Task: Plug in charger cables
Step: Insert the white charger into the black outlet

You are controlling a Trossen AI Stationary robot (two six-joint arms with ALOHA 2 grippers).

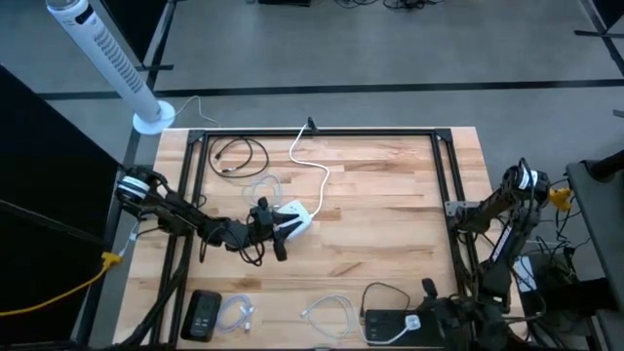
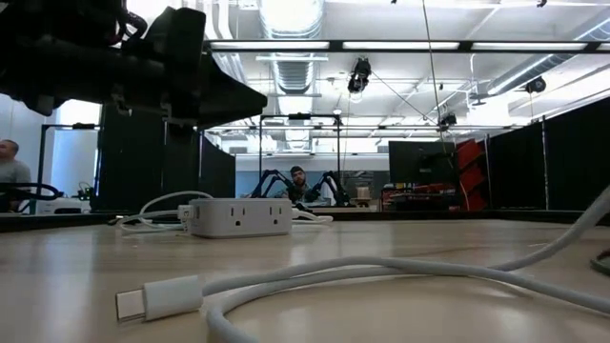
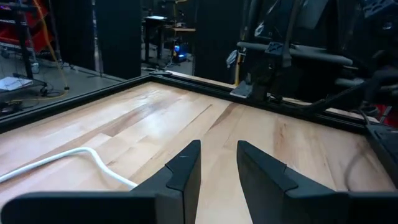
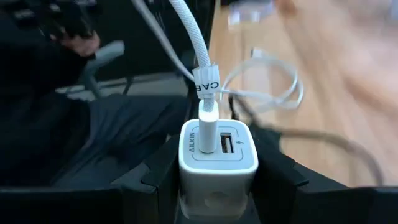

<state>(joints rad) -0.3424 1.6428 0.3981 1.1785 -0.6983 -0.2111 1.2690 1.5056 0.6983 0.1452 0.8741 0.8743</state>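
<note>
The right claw (image 4: 217, 186) is clamped on a small white charger block (image 4: 217, 158), gripped between its two dark fingers (image 4: 158, 171). A white braided cable (image 4: 196, 50) is plugged into one of the block's two ports; the other port is bare. In the high view this claw (image 1: 421, 322) is seen at the near edge of the worktop (image 1: 390, 224), well to the right of the socket cube (image 1: 294, 218), with a dark flat device (image 1: 385, 327) just beside it.

The left claw (image 3: 217, 168) is held with a narrow gap between its fingers and nothing is gripped in it. In the high view it (image 1: 278, 226) is placed against the near-left side of the socket cube.

The cube's thicker white cord (image 1: 314, 166) is run from the cube to the far rail. A black coiled cable (image 1: 239, 154) is laid far-left of the cube, a translucent one (image 1: 261, 187) just beyond the cube. Nearer than the cube, along the front edge, two white coiled cables (image 1: 239, 314) (image 1: 331, 317) and a black strip (image 1: 204, 314) are found

In the low view a white plug (image 2: 157, 297) is seen close to the camera, in front of the cube (image 2: 238, 216)
</note>
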